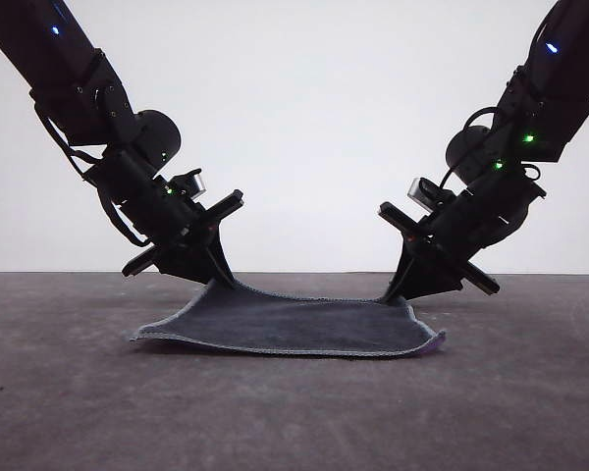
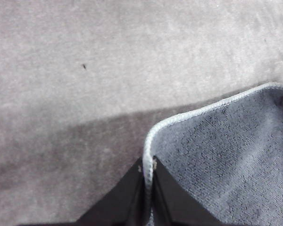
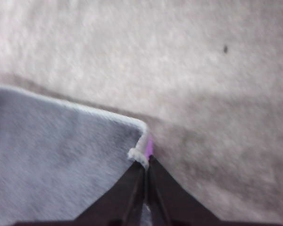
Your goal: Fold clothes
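Now we grip both far corners, fold not yet begun.
Left gripper and right gripper pinch the cloth between closed jaws; next, we judge, lift together evenly.

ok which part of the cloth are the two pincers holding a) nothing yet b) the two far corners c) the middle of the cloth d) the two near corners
b: the left pincer and right pincer each pinch a far corner of the cloth, lifting the back edge while the near edge lies on the table.
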